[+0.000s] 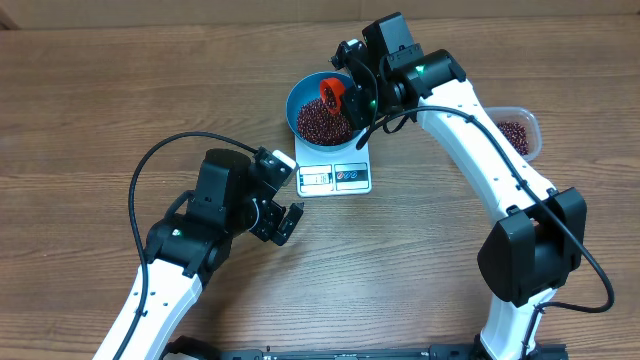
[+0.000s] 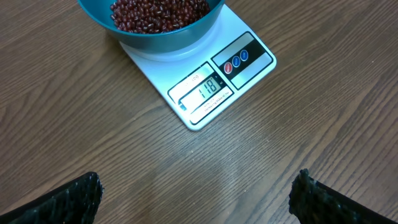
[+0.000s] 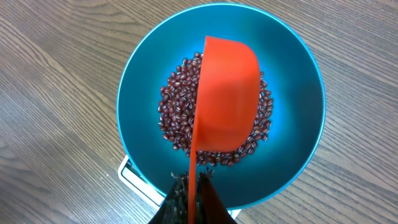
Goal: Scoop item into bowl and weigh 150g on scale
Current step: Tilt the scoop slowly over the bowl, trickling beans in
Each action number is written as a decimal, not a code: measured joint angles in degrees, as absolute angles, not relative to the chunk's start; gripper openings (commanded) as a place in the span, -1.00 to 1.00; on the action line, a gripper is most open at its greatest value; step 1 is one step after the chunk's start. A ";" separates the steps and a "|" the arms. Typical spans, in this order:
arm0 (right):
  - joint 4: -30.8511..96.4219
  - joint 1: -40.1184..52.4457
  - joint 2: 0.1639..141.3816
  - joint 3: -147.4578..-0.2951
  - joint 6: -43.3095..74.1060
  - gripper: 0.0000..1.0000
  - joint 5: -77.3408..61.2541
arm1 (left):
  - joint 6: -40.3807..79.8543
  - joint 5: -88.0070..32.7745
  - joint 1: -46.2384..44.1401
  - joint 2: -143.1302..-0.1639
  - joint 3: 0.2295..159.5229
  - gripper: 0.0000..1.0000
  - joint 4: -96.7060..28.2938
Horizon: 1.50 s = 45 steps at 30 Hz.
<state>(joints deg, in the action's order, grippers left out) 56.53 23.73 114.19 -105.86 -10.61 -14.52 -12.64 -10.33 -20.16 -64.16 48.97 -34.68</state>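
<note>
On brown wood-grain table [image 1: 90, 90] | scale [image 1: 336, 178] bears bowl [image 1: 298, 98] | likely laminate

Wood-grain table [image 1: 100, 90] with white scale [image 1: 335, 178] (centre) and clear tub [image 1: 536, 128]

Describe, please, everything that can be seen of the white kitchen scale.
The scale is a small, flat, white rectangle, plastic by the look of it, lying flat on the wooden table. The blue bowl of beans stands on its platform and covers most of it. The free front strip carries a small display reading 118 and, beside it, a panel with three round buttons, one red and two blue. Only the bowl and the table touch it.
</note>
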 measured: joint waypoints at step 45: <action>56.18 23.73 114.19 -105.86 -16.53 -0.93 -10.98 | -12.64 -10.33 -20.16 -64.16 48.97 0.99 -34.68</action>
